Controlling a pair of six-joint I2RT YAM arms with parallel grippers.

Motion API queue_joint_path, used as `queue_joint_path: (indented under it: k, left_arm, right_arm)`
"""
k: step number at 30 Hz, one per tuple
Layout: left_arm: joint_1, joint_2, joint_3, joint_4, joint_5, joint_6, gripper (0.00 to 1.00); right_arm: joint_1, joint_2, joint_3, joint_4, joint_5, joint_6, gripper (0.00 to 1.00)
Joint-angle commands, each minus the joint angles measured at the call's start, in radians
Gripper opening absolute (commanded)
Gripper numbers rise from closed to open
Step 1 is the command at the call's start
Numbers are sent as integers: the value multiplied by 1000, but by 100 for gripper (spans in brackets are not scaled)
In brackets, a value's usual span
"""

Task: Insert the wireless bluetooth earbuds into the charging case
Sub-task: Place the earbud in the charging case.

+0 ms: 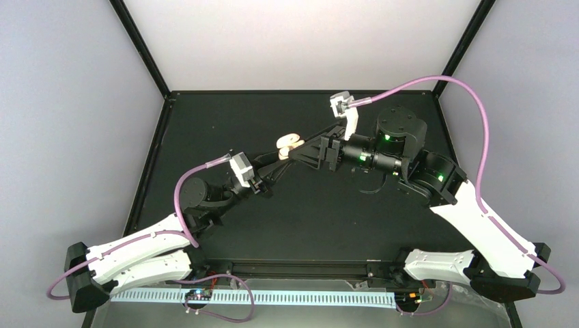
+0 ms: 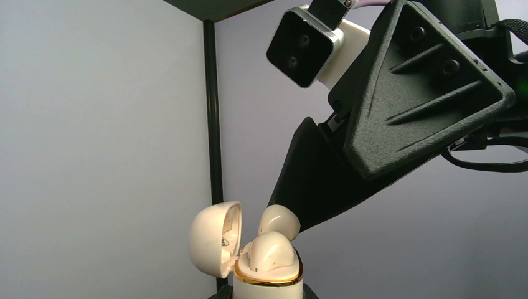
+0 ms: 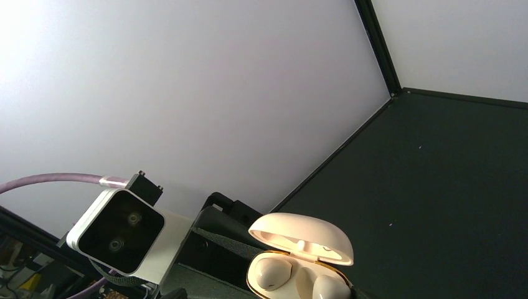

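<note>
surroundings: black table point(image 1: 328, 219), grey walls, both arms meeting over its middle.
in the way: the right claw point(image 1: 295, 153) looms over the case; one black finger point(image 2: 311, 180) tip touches the farther bud.
charging case point(image 2: 268, 281): pale beige, gold rim, upright, lid point(image 2: 215, 238) swung open, held off the table.
earbuds point(image 2: 271, 252): i see two glossy beige buds, one seated in the case, the other raised above its slot at the right claw's finger tips.
left claw point(image 1: 278, 158): closed on the case's base.
right claw gap: i cannot tell.
</note>
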Motion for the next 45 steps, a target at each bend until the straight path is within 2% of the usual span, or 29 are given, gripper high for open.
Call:
queue_joint_path:
  k: [1,13,45]
  left_arm:
    - [-2,7,44,10,-37,24,2]
    - [-2,-5,36,8,-42,23,2]
    - [-2,3,36,15,-22,5,1]
  right_arm:
    - [5,-11,1,15,-23,18,67]
    - [5,-18,-5,14,7,12,67]
    - [4,-11,-24,92,-67,25,67]
